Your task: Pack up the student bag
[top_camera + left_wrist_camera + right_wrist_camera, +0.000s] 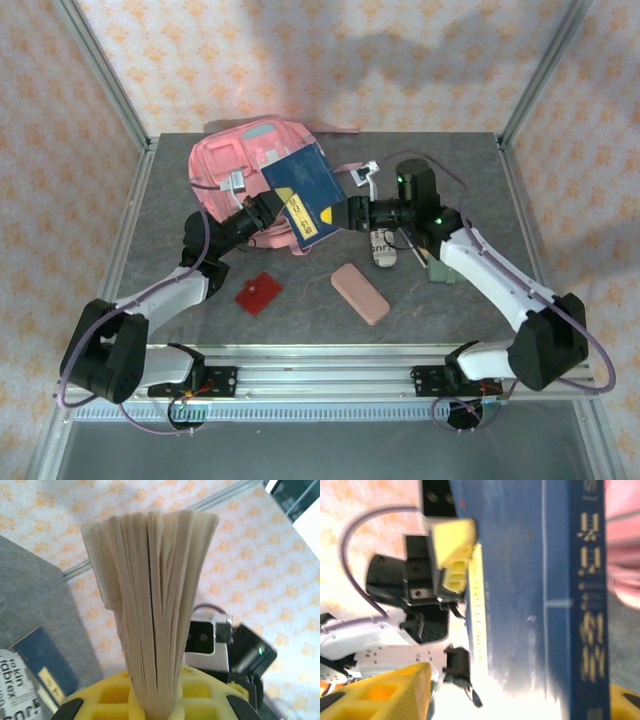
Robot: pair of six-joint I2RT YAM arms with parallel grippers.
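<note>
The student bag (232, 168), pink with grey trim, lies at the back left of the table, and its pink fabric (623, 540) also shows in the right wrist view. A blue book (305, 183) is held tilted in the air in front of it. My left gripper (268, 210) is shut on the book's lower edge, and the fanned pages (155, 595) rise from between its yellow fingers (107, 696). My right gripper (352, 213) stands open at the book's right edge. There is a gap between its yellow finger (385, 692) and the blue cover (530, 580).
A red card holder (258, 293) and a flat pink pencil case (360, 292) lie on the grey table near the front. A printed white packet (381, 247) and a grey-green item (440, 268) sit under the right arm. Frame posts stand at the table corners.
</note>
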